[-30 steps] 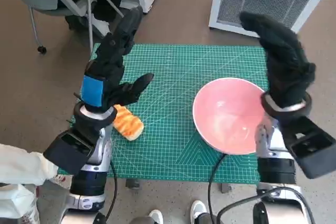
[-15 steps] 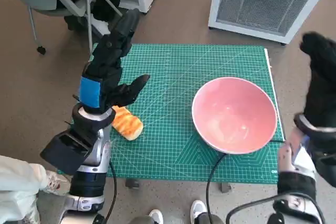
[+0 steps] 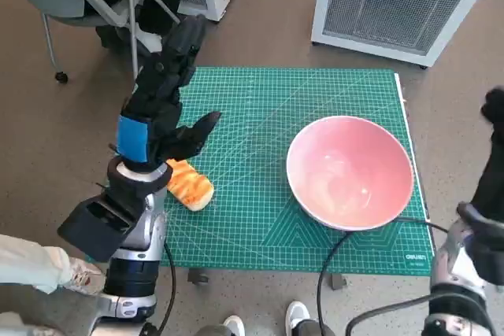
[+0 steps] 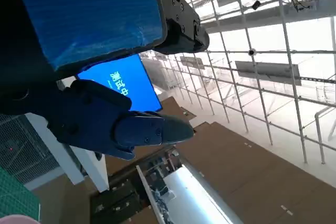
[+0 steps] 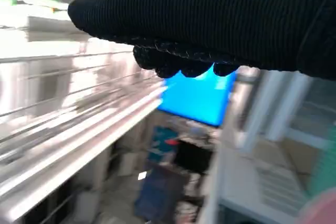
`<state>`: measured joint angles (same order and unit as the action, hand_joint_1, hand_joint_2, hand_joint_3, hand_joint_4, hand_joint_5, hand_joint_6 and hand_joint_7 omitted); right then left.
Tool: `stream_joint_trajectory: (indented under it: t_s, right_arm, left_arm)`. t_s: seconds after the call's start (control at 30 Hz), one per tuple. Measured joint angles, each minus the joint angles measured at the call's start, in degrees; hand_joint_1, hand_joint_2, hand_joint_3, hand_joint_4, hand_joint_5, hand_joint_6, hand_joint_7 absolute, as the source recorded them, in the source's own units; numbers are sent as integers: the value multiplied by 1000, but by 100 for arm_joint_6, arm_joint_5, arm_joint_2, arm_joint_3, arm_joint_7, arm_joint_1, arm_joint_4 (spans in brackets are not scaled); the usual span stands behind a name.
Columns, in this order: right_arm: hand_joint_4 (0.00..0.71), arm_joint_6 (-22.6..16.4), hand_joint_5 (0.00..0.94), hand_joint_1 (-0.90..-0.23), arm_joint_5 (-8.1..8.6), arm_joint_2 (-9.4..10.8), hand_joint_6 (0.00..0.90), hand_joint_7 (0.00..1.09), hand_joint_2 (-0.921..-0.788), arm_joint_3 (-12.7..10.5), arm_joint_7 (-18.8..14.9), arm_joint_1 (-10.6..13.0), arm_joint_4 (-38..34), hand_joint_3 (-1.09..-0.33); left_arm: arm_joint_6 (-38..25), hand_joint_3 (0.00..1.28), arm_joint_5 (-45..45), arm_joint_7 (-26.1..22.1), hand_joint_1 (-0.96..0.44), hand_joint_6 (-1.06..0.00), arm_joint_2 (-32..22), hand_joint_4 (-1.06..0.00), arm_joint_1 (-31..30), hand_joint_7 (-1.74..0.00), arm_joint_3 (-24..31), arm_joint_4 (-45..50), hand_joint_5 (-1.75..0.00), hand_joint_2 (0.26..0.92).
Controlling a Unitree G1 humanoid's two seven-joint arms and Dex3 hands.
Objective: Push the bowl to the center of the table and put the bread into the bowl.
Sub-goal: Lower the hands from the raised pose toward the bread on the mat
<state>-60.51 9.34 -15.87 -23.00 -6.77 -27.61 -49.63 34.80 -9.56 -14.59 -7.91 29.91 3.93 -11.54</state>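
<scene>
The bowl [image 3: 350, 172] is pale pink, the bread [image 3: 189, 184] orange with paler stripes. The mat [image 3: 260, 108] is green with a fine white grid. Blue tape bands the black left hand [image 3: 161, 96].

Open green table [image 3: 260, 116] is lying between the bread [image 3: 191, 185] at lower left and the bowl [image 3: 350, 171] at right, with nothing standing between them.

Right hand in black knitted glove [image 3: 496, 127] cut off by head view's right edge; finger pose cannot tell. Right wrist view motion-blurred; only glove [image 5: 220, 19] sharp. Orange-striped bread piece [image 3: 189, 185] partly hidden under left hand with blue-taped back [image 3: 157, 112]. Left wrist view: pink round bowl [image 4: 18, 220] only a sliver at edge; green gridded cutting mat [image 4: 13, 195] on tabletop only a corner.
</scene>
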Motion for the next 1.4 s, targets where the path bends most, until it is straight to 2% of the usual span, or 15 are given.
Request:
stream_joint_trajectory:
  t_s: [0.13,0.4,0.53,0.6,0.67,0.93,1.13,1.4]
  right_arm:
    - [182,13,1,-457,3,123,-1,445,-921,-2,55,86,-333,-961]
    - [162,67,0,-409,-23,289,-1,412,-921,28,255,98,-1016,-1000]
    - [161,114,1,-422,-25,399,-1,428,-921,63,307,46,-1298,-987]
    - [173,160,8,-432,-3,470,-1,472,-921,61,298,-12,-1436,-965]
    - [186,249,14,-443,84,553,-1,518,-921,42,208,-107,-1593,-941]
    - [191,797,13,-475,621,776,5,537,-921,-212,-427,-585,-2061,-880]
    - [194,1085,11,-489,671,832,24,562,-921,-297,-453,-912,-2247,-859]
    - [206,1310,14,-479,525,946,50,580,-921,-190,-36,-1309,-2351,-865]
  left_arm:
    - [-3,310,-2,-2,-493,-376,0,-265,-1,-5,5,0,-3,921]
    - [-31,312,-5,-17,-483,-372,-20,-265,-3,-2,37,0,-2,921]
    - [-39,313,-4,-23,-483,-371,-43,-265,-4,-2,45,0,-1,921]
    - [-41,313,-3,-26,-484,-371,-50,-265,-4,-2,48,0,-1,921]
    - [-50,313,-2,-39,-486,-371,-53,-265,-4,-2,47,0,-1,921]
    - [-114,314,0,-61,-492,-374,-82,-265,-39,-3,48,51,-1,921]
    - [-189,314,0,-65,-493,-375,-122,-265,-113,-3,62,146,-1,921]
    - [-295,315,1,-68,-498,-370,-193,-264,-222,-1,79,357,0,921]
